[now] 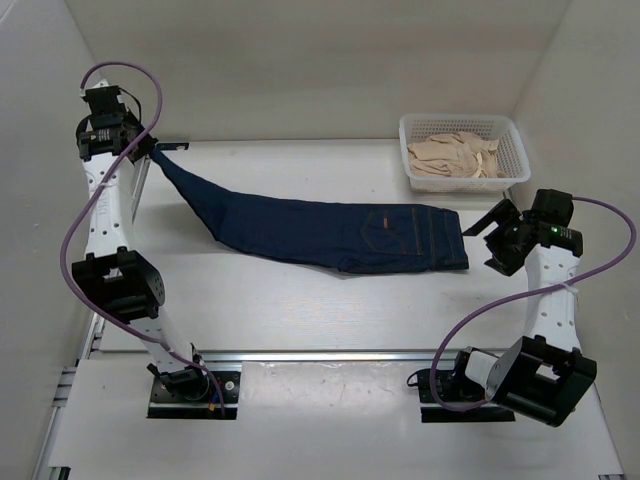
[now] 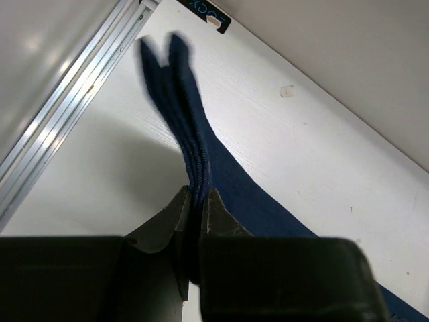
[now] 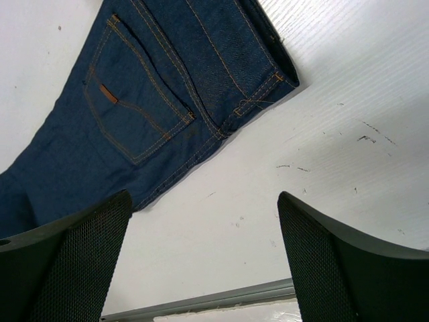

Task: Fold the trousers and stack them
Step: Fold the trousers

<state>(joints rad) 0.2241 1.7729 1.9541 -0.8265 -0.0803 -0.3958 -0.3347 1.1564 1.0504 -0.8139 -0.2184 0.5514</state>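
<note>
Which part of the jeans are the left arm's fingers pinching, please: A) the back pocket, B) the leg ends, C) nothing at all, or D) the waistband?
B: the left fingers are shut on the leg ends of the jeans, while the waistband lies free near the open right fingers.
</note>
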